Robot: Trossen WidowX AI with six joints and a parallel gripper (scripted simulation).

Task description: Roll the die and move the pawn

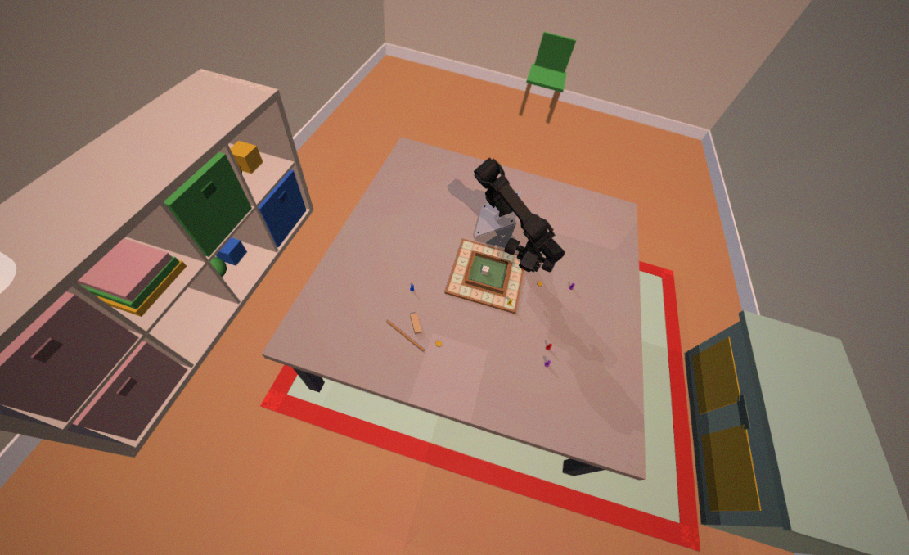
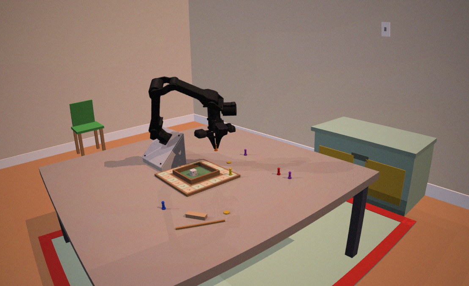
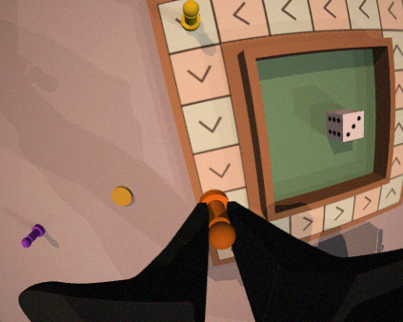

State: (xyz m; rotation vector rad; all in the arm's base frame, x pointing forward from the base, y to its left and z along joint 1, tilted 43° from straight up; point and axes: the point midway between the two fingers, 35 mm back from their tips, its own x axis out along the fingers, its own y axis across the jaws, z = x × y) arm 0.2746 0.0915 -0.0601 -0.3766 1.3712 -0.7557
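Observation:
My gripper (image 2: 215, 144) (image 3: 215, 210) is shut on the orange pawn (image 2: 215, 149) (image 3: 222, 234) and holds it in the air above the arrow board (image 1: 453, 288) (image 2: 188, 189) (image 3: 189, 76). In the wrist view the pawn overlaps the board's left column, near its lower corner. The white die (image 1: 485, 269) (image 2: 193, 172) (image 3: 345, 125) lies in the green-floored tray (image 2: 204, 177) (image 3: 315, 42); its upper face seems to show three pips, with six on a side. The yellow pawn (image 1: 509, 301) (image 2: 230, 171) (image 3: 191, 19) stands on the corner square. The top view hides the held pawn.
Purple pawns (image 1: 571, 285) (image 2: 289, 175) and a red pawn (image 1: 548, 346) (image 2: 278, 171) stand right of the board. A blue pawn (image 1: 411, 287) (image 2: 163, 205) stands opposite. An orange-yellow disc (image 1: 539, 283) (image 3: 122, 196) lies beside the board. A block (image 1: 416, 322), a stick (image 1: 404, 335) and another disc (image 1: 438, 343) lie in front.

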